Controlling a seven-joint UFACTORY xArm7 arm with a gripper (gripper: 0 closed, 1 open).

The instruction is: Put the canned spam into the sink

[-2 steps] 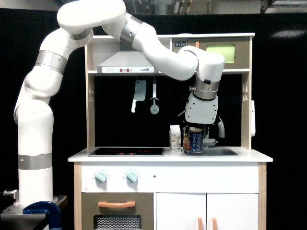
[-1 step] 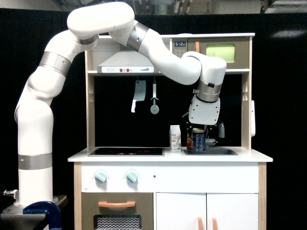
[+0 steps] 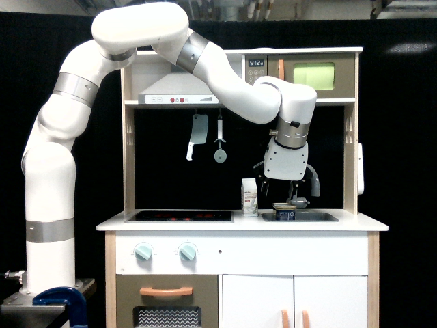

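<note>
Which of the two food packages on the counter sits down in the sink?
The canned spam, the blue tin with a gold top, sits in the sink under the gripper. The white milk carton stands beside it.

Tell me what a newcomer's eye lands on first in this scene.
The big white arm arches from the exterior view's left over a white toy kitchen. Its gripper hangs just above the canned spam, which sits low in the sink, only its gold top and a strip of blue label showing. A white milk carton stands beside the sink, and a toy cleaver hangs on the dark back wall.
</note>
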